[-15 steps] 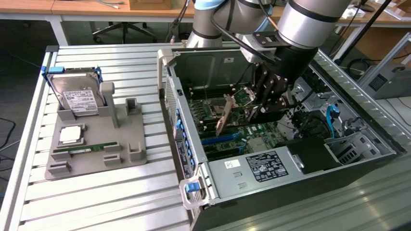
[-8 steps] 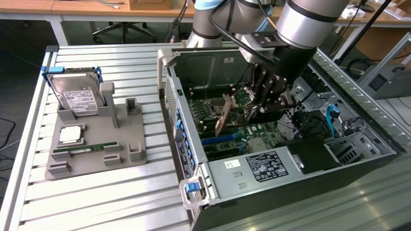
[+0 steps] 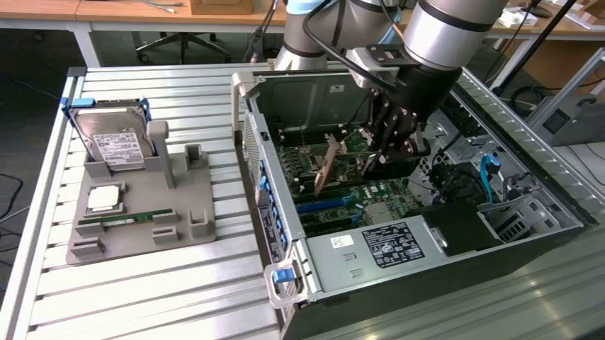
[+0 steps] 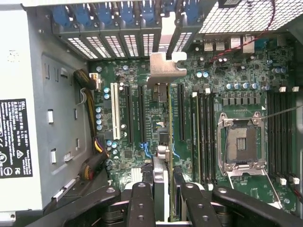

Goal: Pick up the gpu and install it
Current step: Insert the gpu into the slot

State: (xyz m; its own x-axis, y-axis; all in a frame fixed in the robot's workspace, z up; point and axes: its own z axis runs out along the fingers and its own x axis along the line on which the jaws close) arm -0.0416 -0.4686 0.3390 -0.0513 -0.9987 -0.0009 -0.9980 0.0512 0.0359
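Observation:
The gpu (image 3: 328, 165) is a thin card with a metal bracket at its end. It hangs tilted inside the open computer case (image 3: 283, 212), above the green motherboard (image 3: 378, 191). My gripper (image 3: 392, 150) reaches down into the case and is shut on the card's edge. In the wrist view the gpu (image 4: 168, 123) appears edge-on, and its silver bracket (image 4: 165, 66) points toward the rear slot covers with blue tabs (image 4: 128, 14). My gripper (image 4: 165, 191) clamps the card between its black fingers (image 4: 142, 203). The card runs along the long black expansion slots (image 4: 142, 113); I cannot tell whether it touches one.
On the slatted table at the exterior view's left stands a grey holder (image 3: 180, 212) with a hard drive (image 3: 113, 142), a processor (image 3: 104, 198) and a green RAM stick (image 3: 127, 219). Inside the case are the power supply (image 3: 392, 244), the processor socket (image 4: 241, 146) and cable bundles (image 4: 92, 137).

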